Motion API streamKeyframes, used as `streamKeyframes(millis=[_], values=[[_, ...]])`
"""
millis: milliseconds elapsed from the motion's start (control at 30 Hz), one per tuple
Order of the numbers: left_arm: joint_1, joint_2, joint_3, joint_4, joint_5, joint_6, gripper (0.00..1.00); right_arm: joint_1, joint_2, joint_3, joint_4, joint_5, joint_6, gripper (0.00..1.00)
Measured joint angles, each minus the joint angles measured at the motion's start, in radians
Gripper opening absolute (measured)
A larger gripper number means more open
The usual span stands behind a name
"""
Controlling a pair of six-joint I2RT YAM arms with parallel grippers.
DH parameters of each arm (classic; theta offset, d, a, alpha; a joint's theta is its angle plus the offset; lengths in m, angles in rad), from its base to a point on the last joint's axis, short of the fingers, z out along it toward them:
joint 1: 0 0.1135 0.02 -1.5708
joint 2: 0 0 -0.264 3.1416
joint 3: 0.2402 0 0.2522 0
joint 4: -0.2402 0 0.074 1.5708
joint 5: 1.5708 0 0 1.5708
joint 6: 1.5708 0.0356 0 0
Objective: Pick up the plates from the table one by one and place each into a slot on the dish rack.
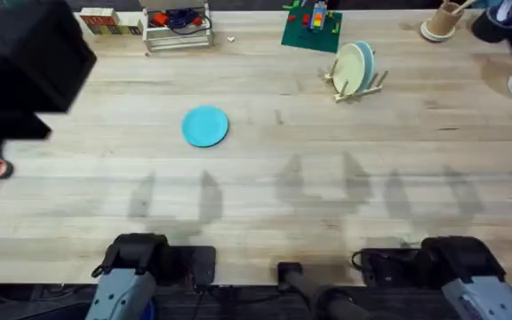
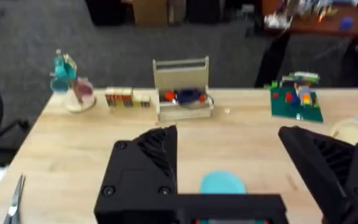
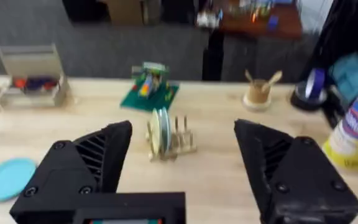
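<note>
A solid turquoise plate (image 1: 205, 125) lies flat on the light-wood table (image 1: 265, 196), left of centre. The small wooden dish rack (image 1: 356, 82) stands at the back right, holding a cream-green plate (image 1: 349, 67) and a light blue plate (image 1: 366, 62) upright in its slots. Both arms are moving, raised high over the table. My left gripper (image 2: 227, 134) is open and holds nothing, with the turquoise plate (image 2: 222, 183) on the table just ahead of it. My right gripper (image 3: 182, 130) is also open and holds nothing, facing the rack (image 3: 178, 146) farther off, with the turquoise plate (image 3: 8, 177) off to one side.
Along the back edge stand a white frame stand (image 1: 178, 27), wooden blocks (image 1: 109, 22), a green brick baseplate (image 1: 311, 27) and a cup of wooden utensils (image 1: 443, 22). A large dark shape (image 1: 16, 62) looms at the upper left. A bottle (image 3: 353, 134) stands at the right.
</note>
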Motion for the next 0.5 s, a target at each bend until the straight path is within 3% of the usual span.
streamKeyframes(millis=[267, 500], values=[[0.0, 0.275, 0.316, -0.336, 0.004, -0.004, 0.993, 0.0, 0.301, 0.314, -0.294, 0.0, 0.0, 0.992], [0.0, 0.465, 0.47, -0.528, 0.027, -0.021, 0.994, 0.0, 0.519, 0.574, -0.539, 0.0, 0.0, 0.992]])
